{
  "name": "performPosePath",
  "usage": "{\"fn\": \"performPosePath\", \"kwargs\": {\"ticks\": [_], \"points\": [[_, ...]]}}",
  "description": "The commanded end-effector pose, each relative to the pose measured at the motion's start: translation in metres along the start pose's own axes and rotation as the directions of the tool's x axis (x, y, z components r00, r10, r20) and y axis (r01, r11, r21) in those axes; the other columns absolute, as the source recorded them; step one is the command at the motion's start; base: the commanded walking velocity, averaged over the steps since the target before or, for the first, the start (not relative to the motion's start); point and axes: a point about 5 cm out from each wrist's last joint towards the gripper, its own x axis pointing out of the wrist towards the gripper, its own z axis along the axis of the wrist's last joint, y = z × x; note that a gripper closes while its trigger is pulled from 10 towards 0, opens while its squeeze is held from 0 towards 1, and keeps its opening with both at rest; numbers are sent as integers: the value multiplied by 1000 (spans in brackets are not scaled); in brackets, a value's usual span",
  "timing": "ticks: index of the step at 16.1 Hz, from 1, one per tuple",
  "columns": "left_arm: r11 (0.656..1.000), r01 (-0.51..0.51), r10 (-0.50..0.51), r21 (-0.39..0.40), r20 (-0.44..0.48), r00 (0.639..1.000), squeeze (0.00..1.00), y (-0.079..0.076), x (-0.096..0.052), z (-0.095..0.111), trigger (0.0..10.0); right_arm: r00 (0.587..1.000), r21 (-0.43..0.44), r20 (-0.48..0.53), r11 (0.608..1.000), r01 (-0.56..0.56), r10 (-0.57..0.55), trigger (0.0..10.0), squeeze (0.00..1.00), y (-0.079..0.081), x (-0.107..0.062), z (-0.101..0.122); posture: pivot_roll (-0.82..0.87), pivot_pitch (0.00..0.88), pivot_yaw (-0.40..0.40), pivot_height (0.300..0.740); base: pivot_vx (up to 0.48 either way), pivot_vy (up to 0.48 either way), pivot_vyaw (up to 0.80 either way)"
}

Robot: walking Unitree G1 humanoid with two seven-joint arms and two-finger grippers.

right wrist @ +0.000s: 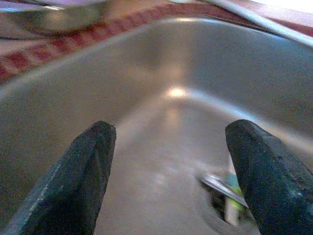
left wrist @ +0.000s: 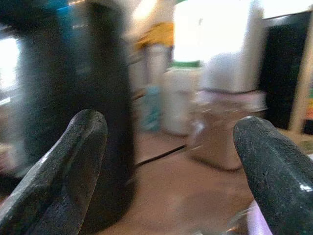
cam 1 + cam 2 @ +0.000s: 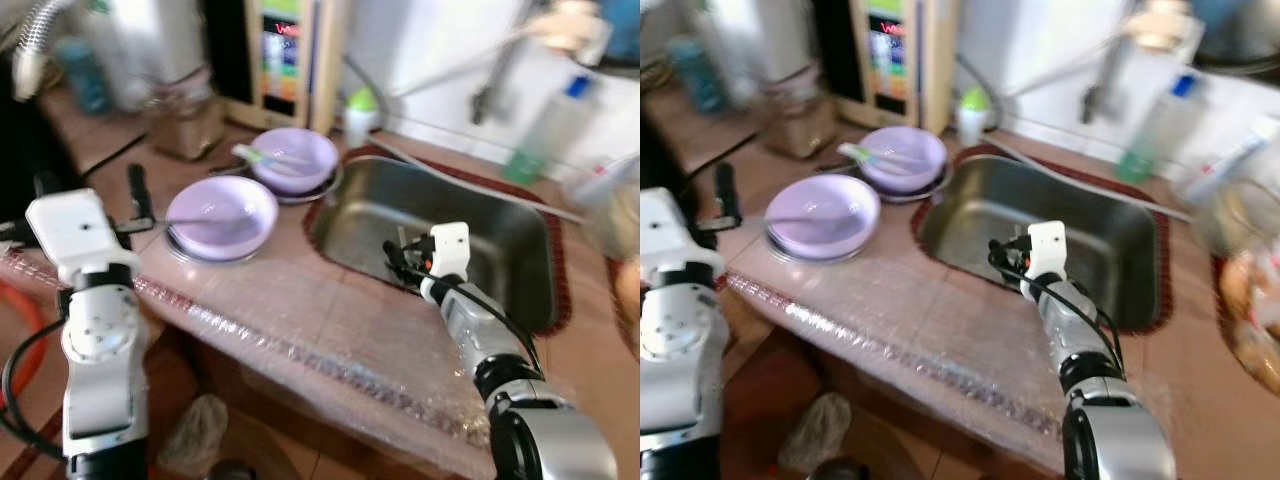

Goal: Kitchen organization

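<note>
My right gripper (image 1: pixel 168 171) hangs just inside the near rim of the sink (image 3: pixel 500 235), its two black fingers spread wide with nothing between them; past the fingers I see bare steel and, at the drain (image 1: pixel 222 196), a small metal piece with something green, too blurred to name. The sink's red-edged rim is close around the wrist on the near side, while the basin opens out toward the far wall. My left gripper (image 2: pixel 168 171) is up over the left end of the counter (image 3: pixel 330 330), fingers also parted and holding nothing, pointing toward a brown-based jar (image 2: pixel 227 125) and a white container (image 2: pixel 178 100) further back. Just beside it sit two lilac bowls: the nearer bowl (image 3: pixel 222 215) on a plate, and the farther bowl (image 3: pixel 295 158) near the sink's corner, with a utensil lying in it. A small green-capped bottle (image 3: pixel 360 112) stands behind the sink corner and a faucet (image 3: pixel 490 85) leans over the far side. The counter's front edge is wrapped in clear film; the stretch between bowls and sink is open.
</note>
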Motion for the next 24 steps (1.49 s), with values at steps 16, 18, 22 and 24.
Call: {"fn": "performPosePath", "kwargs": {"ticks": [16,18,22,24], "points": [[904,58,-201,-424,-300,933,0,-39,21,-54,7294,994,33,13,994,-108,108,10000,0,23,-10,-11,54,0,-25,740,0,0,0],[889,54,-208,-454,-296,932,0,-40,25,-54,0,994,32,18,993,-110,110,10000,0,23,-11,-12,42,0,-15,740,0,0,0],[839,15,-218,-544,-310,925,0,-43,32,-52,0,994,29,21,994,-105,104,10000,0,23,-14,-11,36,0,-6,740,0,0,0],[834,9,-214,-551,-309,926,0,-42,33,-51,0,994,28,20,994,-105,105,10000,0,23,-14,-11,38,0,-5,740,0,0,0]]}}
